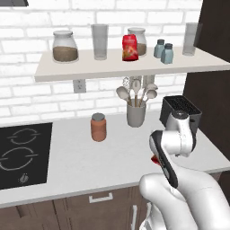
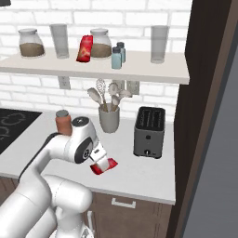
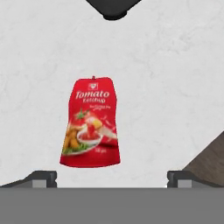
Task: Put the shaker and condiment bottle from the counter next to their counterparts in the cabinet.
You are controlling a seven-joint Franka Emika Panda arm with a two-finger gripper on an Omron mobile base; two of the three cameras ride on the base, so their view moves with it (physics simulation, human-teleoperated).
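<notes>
The condiment bottle (image 3: pixel 92 123), a red ketchup pack with a pale picture label, lies flat on the pale counter (image 1: pixel 90 161), label up, directly below the gripper (image 3: pixel 111 177). The two dark finger tips stand as wide apart as they go, one on each side of the pack's lower end, touching nothing and holding nothing. In the right base view the pack (image 2: pixel 104 166) lies near the counter's front edge, with bare counter to its right and the toaster (image 2: pixel 149 131) behind it, apart. In the hand view bare counter surrounds the pack on all sides; a brown corner beyond the counter's edge cuts in at lower right. Farther back stand the utensil holder (image 1: pixel 136 113) and the orange-brown jar (image 1: pixel 98 127), with the stovetop (image 1: pixel 22 155) at the left end. Above, on the cabinet (image 1: pixel 112 69) shelf, an identical red pack (image 1: pixel 130 47) leans before a glass jar (image 1: pixel 138 40), and two pale blue shakers (image 1: pixel 164 51) stand close together just to its right, with open board between them and the tall glass (image 1: pixel 191 39) by the dark wall panel (image 2: pixel 204 93).
</notes>
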